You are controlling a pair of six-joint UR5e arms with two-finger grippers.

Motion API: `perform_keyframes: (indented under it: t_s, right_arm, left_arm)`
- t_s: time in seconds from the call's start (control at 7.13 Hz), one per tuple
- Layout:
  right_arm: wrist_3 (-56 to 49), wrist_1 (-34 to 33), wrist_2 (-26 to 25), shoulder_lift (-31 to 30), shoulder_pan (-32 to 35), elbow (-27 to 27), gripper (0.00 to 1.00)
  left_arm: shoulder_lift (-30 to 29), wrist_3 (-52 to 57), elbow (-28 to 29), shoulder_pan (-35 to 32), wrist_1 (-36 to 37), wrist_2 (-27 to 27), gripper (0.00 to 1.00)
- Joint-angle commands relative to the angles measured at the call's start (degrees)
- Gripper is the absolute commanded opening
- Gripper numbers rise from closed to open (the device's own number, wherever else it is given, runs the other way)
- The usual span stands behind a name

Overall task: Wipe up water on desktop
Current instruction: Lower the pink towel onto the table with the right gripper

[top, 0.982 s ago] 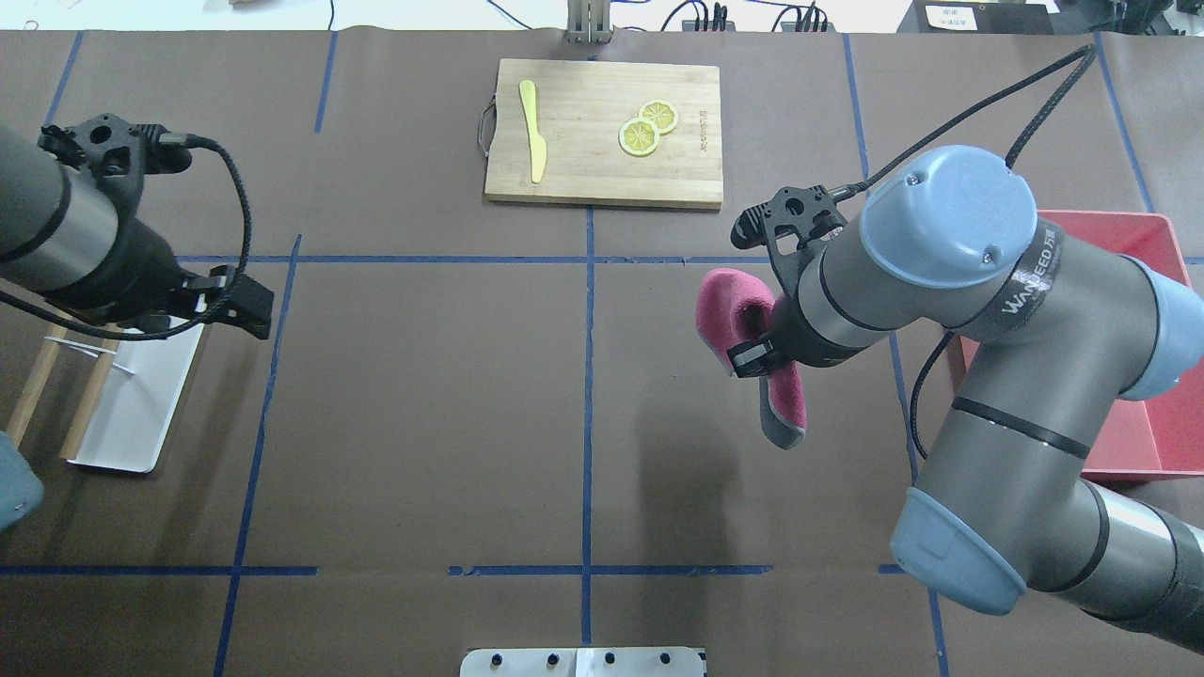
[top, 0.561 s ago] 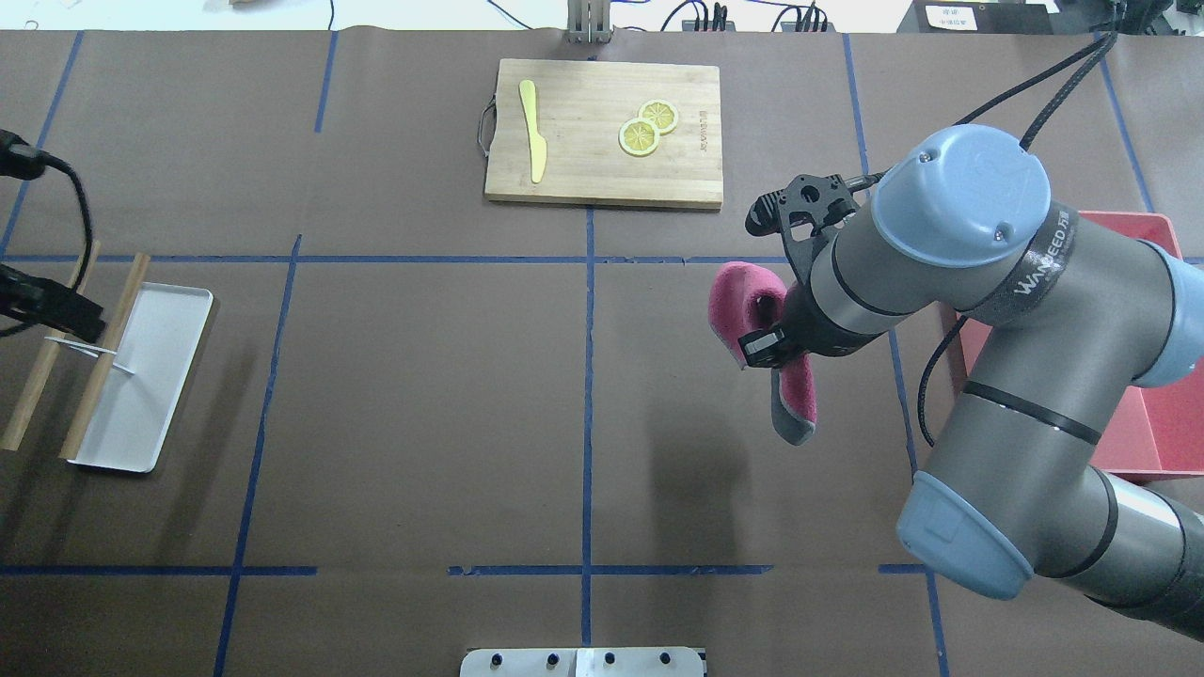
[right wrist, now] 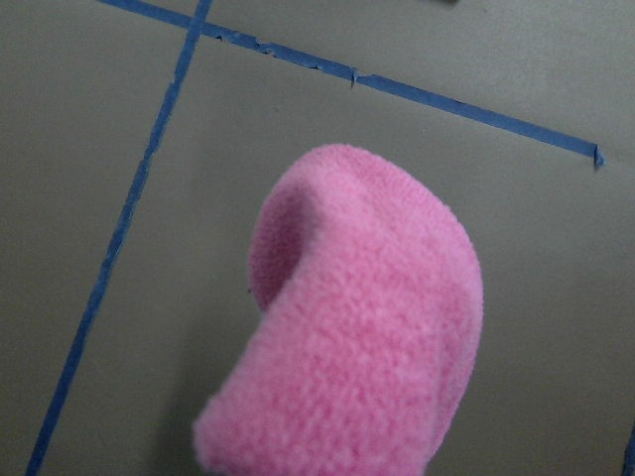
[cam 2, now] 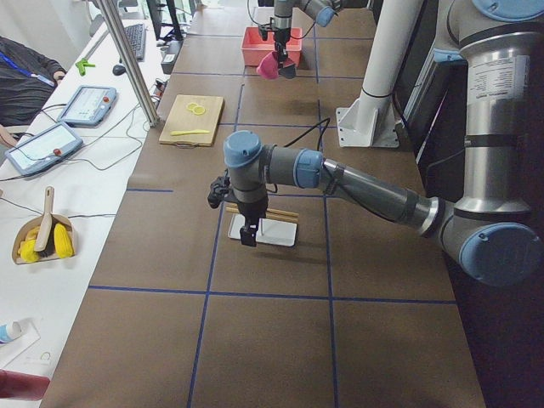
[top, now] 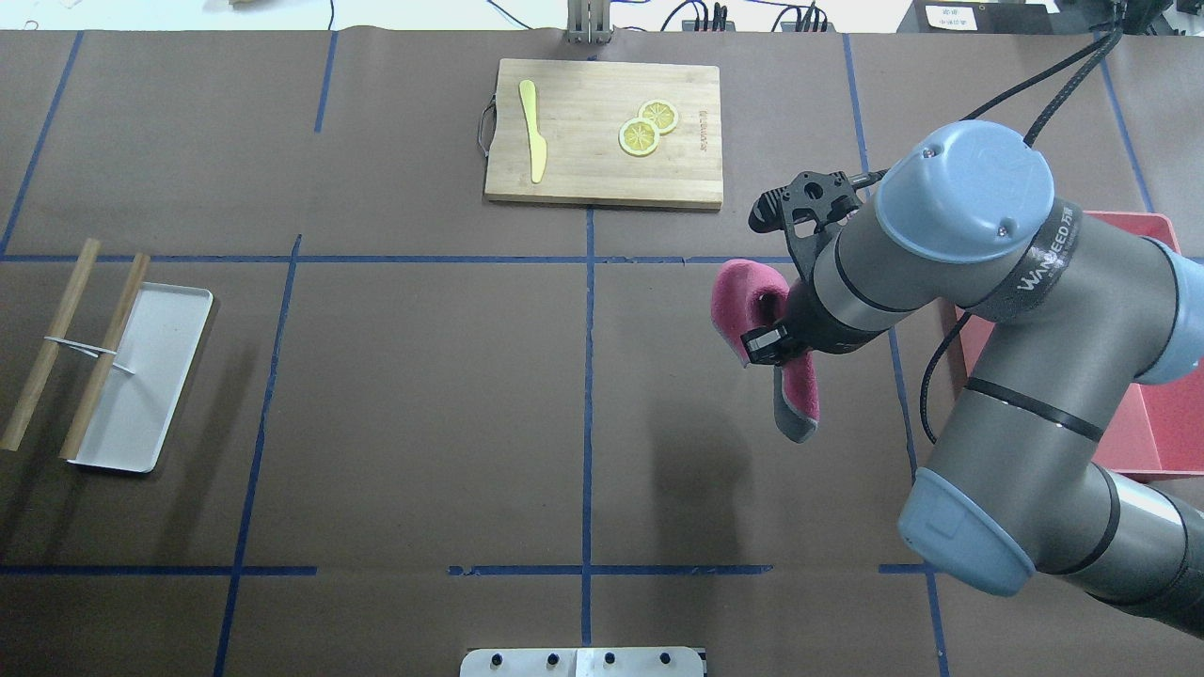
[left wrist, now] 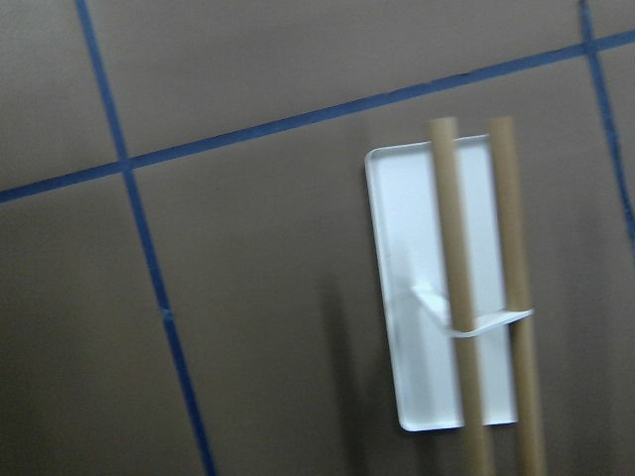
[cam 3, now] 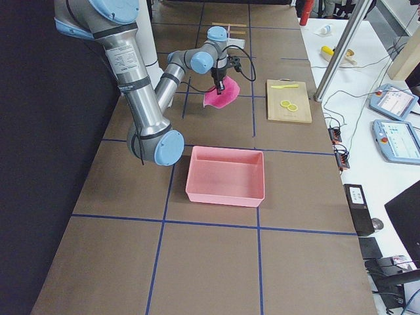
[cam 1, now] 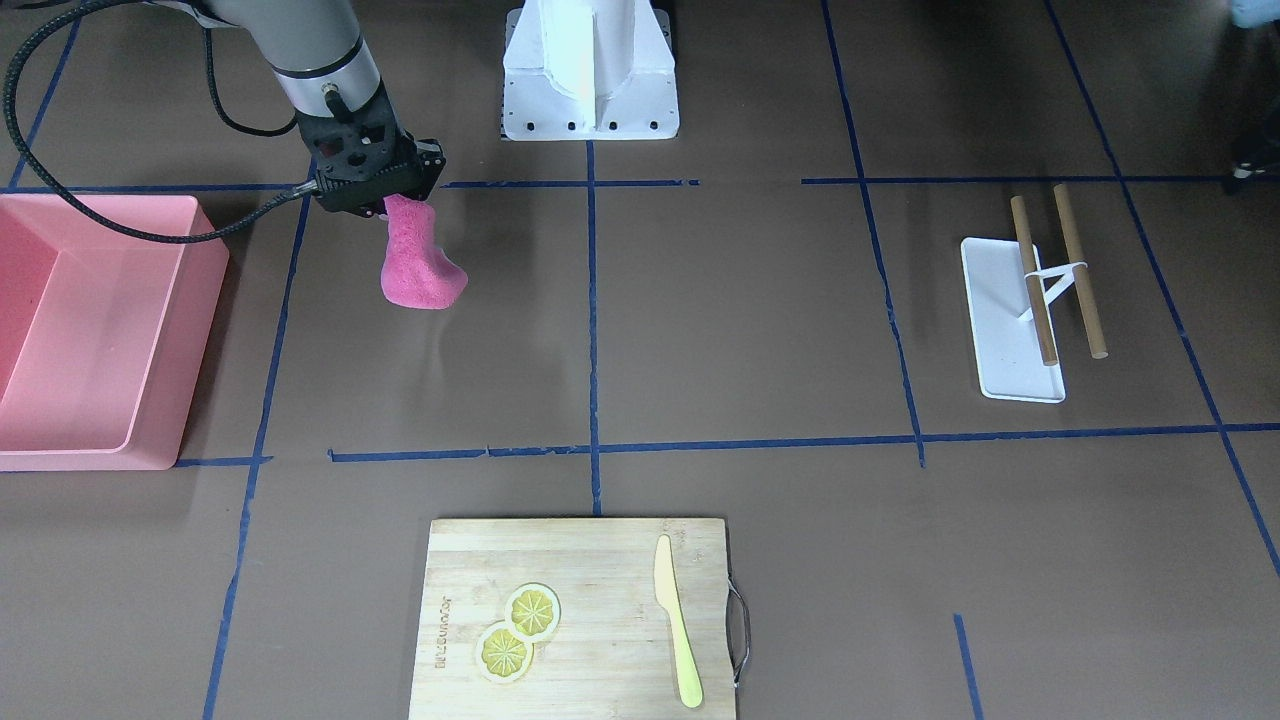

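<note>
Left arm (cam 2: 357, 183) withdrawn sideways; right hand (cam 1: 392, 195) holds pink cloth (cam 1: 420, 265) over desktop (top: 423, 376).

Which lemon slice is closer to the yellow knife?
The lemon slice nearer the robot is closer to the yellow knife; the other slice lies beyond it, toward the cutting board's printed edge.

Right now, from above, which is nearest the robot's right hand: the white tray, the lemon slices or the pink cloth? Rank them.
1. Pink cloth, held in the right hand.
2. Lemon slices, on the board ahead.
3. White tray, far left.
</note>
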Motion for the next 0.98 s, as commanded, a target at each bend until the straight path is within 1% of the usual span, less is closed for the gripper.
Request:
perform_keyframes:
  t_s: [0.0,0.14,0.28,0.42,0.56,0.7,0.84]
  right_arm:
    - [11.75,0.0,0.09,-0.74,-0.19,-0.44,0.0]
    - [15.41,0.35,-0.17,-3.01,-1.49,-0.88,0.0]
    - [16.41,0.7,-0.52,-4.94,-2.29,-1.75,0.0]
    - [16.5,0.87,-0.79,-5.4,-3.25,-4.19,0.0]
    - [16.59,5.57,-2.44,-5.49,-4.74,-7.87,0.0]
    - [17.72,12.15,-3.07,-5.49,-5.54,-12.17,0.0]
    - [19.04,15.52,-3.51,-6.1,-6.16,-14.91,0.0]
  left_arm:
    - [3.14,5.86,5.88,-6.15,-0.34,-0.48,1.0]
    - [3.07,5.86,6.49,-6.15,-0.43,-0.57,1.0]
    - [2.89,6.03,7.2,-6.15,-0.43,-0.74,1.0]
    - [2.89,6.04,7.2,-6.15,-0.43,-0.74,1.0]
    - [2.98,6.04,7.2,-6.15,-0.43,-0.74,1.0]
    - [2.89,6.04,7.2,-6.15,-0.43,-0.74,1.0]
    - [2.89,6.04,7.12,-6.15,-0.43,-0.83,1.0]
